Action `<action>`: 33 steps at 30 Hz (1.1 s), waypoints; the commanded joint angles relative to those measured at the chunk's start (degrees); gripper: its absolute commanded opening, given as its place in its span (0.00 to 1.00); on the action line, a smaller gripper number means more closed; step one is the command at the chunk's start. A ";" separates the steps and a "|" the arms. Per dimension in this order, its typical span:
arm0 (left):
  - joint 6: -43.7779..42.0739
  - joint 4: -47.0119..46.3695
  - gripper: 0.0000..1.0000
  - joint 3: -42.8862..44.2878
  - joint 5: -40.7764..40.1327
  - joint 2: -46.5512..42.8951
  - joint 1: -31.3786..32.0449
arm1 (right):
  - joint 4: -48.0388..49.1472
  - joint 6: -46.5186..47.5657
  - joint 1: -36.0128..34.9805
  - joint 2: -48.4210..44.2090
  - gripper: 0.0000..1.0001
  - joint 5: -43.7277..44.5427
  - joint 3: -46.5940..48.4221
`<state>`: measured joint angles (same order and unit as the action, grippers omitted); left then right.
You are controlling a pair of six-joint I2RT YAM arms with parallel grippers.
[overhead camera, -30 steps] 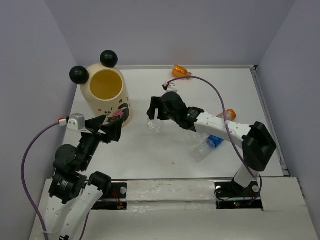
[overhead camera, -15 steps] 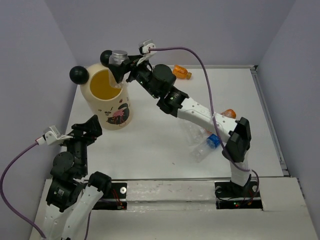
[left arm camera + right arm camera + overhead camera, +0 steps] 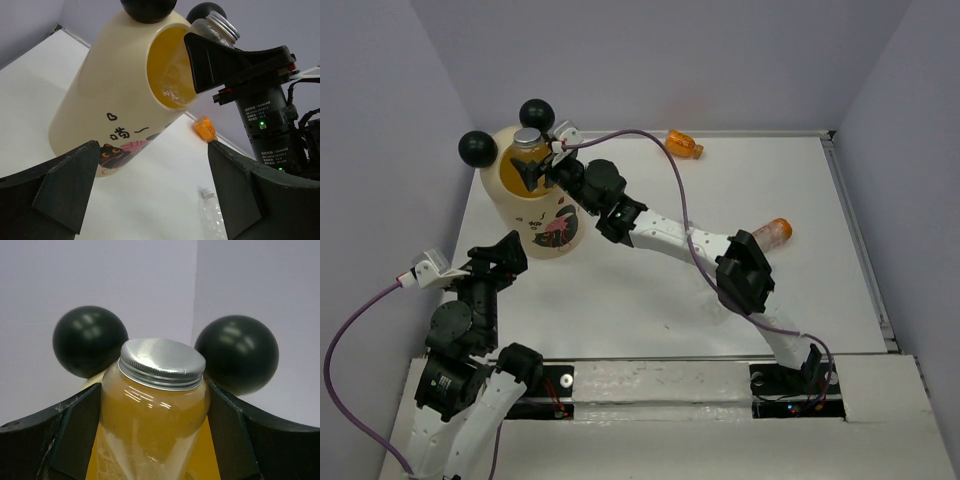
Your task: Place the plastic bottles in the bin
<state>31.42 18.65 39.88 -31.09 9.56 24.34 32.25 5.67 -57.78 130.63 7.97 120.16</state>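
One clear silver-capped bottle point(image 3: 155, 407), upright over cream, black-eared bin point(image 3: 535, 212)

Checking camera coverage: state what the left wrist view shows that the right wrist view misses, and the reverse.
Left wrist only: the bin's printed side, an orange bottle and a clear bottle on the table, and the open left pincer. Right wrist only: both fingers of the right pincer against the capped bottle's sides. Both: that capped bottle at the bin's mouth, and the two black ears.
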 commanded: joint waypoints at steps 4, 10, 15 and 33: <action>-0.22 -2.83 0.99 -0.15 -0.64 0.19 0.27 | 10.81 2.07 -1.02 -4.93 0.93 0.30 -6.68; -0.31 -3.01 0.99 0.02 -0.46 0.28 0.18 | 6.52 0.30 -1.55 -13.37 0.94 -4.54 -13.46; -0.39 -2.84 0.99 0.02 -0.37 0.19 0.10 | 2.47 2.06 -1.55 -17.85 0.93 -3.14 -17.57; -2.68 -3.98 0.99 0.38 2.00 1.95 -0.17 | -46.30 5.88 33.06 -13.59 0.92 -10.43 -6.80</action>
<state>30.28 18.17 39.88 -29.76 9.72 24.29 -2.44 3.62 -28.77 110.80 1.04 107.70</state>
